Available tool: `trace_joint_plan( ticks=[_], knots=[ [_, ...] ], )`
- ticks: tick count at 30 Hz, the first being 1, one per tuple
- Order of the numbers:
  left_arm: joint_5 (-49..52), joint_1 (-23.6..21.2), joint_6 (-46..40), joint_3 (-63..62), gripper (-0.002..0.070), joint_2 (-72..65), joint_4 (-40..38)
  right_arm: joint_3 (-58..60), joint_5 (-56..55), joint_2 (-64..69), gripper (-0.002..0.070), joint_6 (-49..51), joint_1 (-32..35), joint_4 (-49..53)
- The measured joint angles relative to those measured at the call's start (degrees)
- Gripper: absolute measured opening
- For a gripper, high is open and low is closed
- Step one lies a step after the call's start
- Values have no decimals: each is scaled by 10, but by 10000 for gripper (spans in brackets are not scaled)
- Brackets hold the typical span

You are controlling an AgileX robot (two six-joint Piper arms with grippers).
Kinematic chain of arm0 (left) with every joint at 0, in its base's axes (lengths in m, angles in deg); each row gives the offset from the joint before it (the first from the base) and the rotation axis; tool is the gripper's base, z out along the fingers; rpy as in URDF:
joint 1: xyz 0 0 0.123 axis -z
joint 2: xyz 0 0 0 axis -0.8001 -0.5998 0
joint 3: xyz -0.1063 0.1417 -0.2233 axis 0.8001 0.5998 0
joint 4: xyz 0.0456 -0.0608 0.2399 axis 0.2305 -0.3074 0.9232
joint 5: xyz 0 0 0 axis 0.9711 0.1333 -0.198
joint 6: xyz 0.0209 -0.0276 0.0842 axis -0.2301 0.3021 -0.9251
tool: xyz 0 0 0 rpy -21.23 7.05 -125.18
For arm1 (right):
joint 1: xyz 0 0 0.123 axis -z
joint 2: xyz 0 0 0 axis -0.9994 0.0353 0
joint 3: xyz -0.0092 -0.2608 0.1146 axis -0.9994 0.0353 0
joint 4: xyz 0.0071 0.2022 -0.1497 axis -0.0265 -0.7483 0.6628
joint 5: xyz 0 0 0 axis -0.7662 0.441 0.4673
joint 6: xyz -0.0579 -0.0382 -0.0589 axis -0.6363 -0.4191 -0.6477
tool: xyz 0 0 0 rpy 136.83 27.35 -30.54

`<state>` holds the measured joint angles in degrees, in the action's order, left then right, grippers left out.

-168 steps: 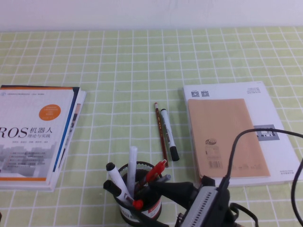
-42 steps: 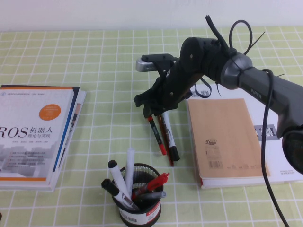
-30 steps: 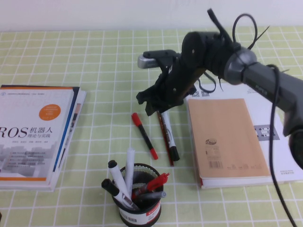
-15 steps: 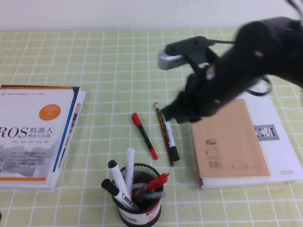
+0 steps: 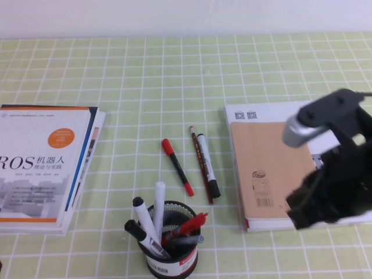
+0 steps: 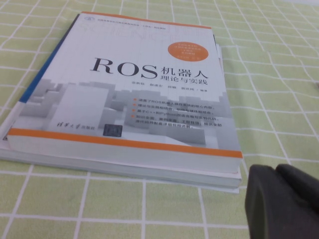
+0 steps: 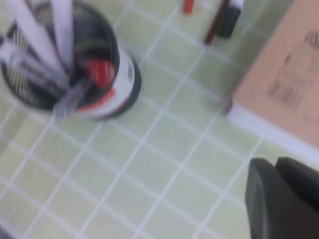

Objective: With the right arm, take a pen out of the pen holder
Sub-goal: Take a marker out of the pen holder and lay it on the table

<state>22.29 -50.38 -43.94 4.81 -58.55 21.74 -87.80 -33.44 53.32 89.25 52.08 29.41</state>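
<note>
The pen [image 5: 176, 166] lies on the cloth [image 5: 133, 75] past the holder [image 5: 171, 256], near the pencil [image 5: 198, 161]. My right gripper [image 5: 311, 210] hangs over the notebook [image 5: 270, 163], fingers pressed together, empty; left gripper [image 6: 281, 201], likewise closed, sits by the book [image 6: 144, 99]

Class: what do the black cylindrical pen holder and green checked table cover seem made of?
Black cylindrical pen holder: probably painted wire mesh; fine grid at rim. Green checked table cover: matte cloth or vinyl, unclear. Right gripper: over tan notebook; left gripper: beside ROS book.
</note>
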Motion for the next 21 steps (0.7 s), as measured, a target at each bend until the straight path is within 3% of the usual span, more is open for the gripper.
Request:
trace_joint_plan(
  ticks=[14, 18, 21],
  knots=[
    [0, 0, 0, 0, -8, 0, 0, 16, 50, -102, -12, 0, 5, 58],
    [0, 0, 0, 0, -8, 0, 0, 80, -16, -154, -12, -24, 66, 45],
    [0, 0, 0, 0, -8, 0, 0, 177, -103, -211, -12, -119, 138, -16]
  ],
)
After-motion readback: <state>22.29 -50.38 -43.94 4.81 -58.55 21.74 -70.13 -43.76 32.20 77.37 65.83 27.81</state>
